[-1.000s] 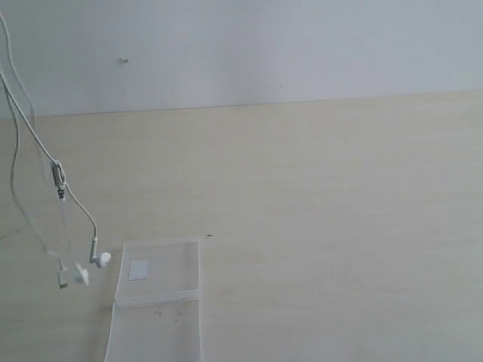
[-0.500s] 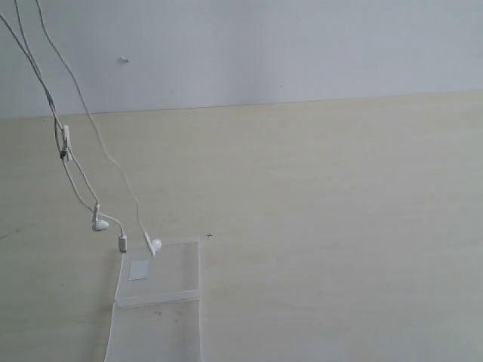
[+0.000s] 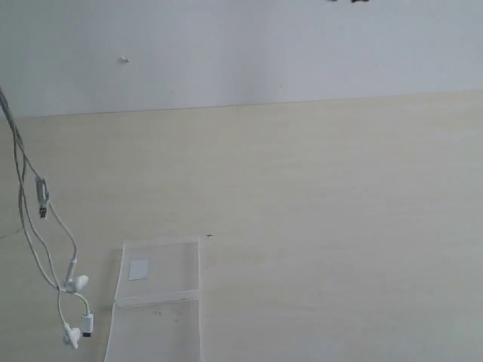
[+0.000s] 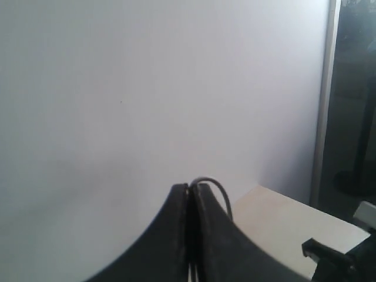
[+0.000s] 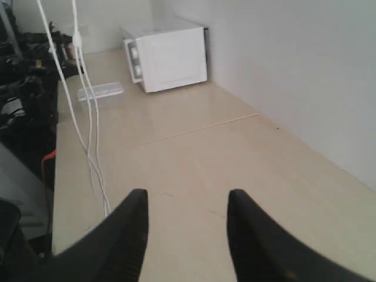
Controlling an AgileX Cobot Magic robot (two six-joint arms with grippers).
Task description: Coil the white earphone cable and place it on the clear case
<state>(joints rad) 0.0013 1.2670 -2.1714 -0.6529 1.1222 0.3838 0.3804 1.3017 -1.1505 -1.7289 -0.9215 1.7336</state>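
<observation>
Your left gripper (image 4: 191, 188) pinched the white earphone cable (image 3: 41, 194) between tightly pressed fingers. The cable hung down at the left of the scene, its earbuds dangling just left of the clear case (image 3: 170, 264) on the table (image 3: 339, 226). Your right gripper (image 5: 188, 202) held nothing, its fingers spread wide.

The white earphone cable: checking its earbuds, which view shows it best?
Exterior view: the white earphone cable hangs beside the clear case, both earbuds visible. Left wrist view shows only a loop in the shut left gripper; right wrist view, two hanging strands.
</observation>
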